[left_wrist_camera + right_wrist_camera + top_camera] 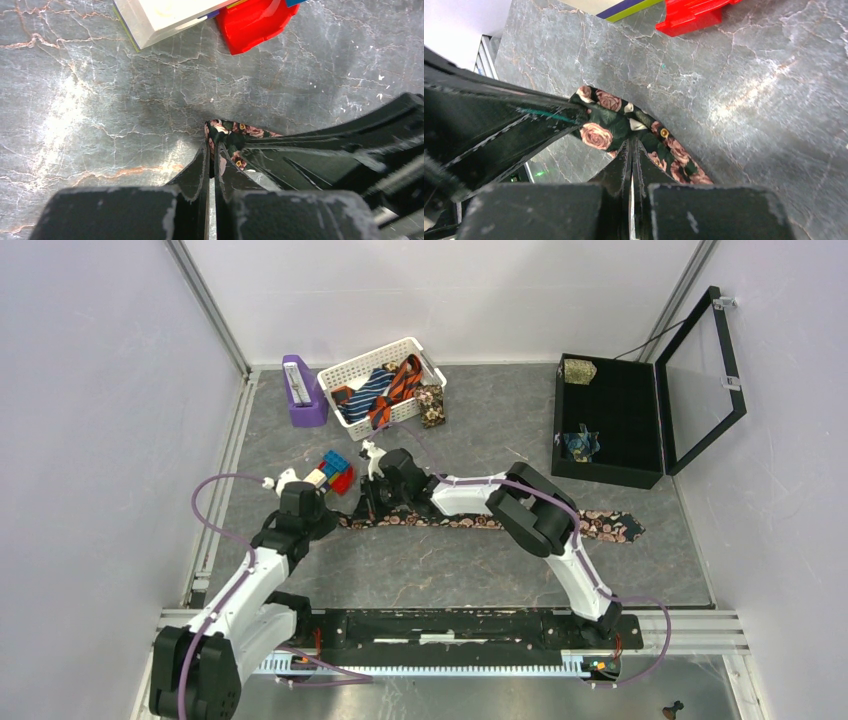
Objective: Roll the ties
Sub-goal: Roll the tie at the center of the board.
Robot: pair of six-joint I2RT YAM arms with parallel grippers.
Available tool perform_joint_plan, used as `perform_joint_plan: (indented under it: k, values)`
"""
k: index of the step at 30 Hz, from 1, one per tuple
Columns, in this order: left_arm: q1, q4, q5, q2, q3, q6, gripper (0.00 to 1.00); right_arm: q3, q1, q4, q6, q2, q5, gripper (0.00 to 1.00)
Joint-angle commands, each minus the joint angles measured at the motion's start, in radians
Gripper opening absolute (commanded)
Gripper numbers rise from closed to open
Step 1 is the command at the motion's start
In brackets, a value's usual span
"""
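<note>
A dark tie with pink-cream flowers lies flat across the middle of the table, wide end at the right. Both grippers meet at its narrow left end. My left gripper is shut on the tip of the tie, its fingertips pinching the fabric edge. My right gripper is shut on the same end, just right of the left one, where the tie is bunched and folded. Each wrist view shows the other gripper's black fingers close beside.
Red, blue and white toy blocks sit just behind the grippers. A white basket at the back holds several striped ties, with a tan floral one beside it and a purple holder to its left. An open black case at the right holds two rolled ties.
</note>
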Motion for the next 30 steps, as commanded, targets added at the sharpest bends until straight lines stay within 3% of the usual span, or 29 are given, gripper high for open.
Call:
perform_joint_plan:
  k: [1, 7, 30]
  values:
    - [0.003, -0.002, -0.032, 0.019, 0.035, 0.03, 0.02, -0.039, -0.003, -0.004, -0.043, -0.122, 0.041, 0.0]
    - [0.003, -0.003, -0.031, 0.01, 0.042, 0.025, 0.02, -0.101, -0.002, 0.007, -0.036, -0.143, 0.059, 0.0]
    - [0.003, 0.001, 0.019, 0.001, 0.061, 0.01, 0.02, 0.027, 0.02, 0.035, 0.014, 0.02, 0.041, 0.0]
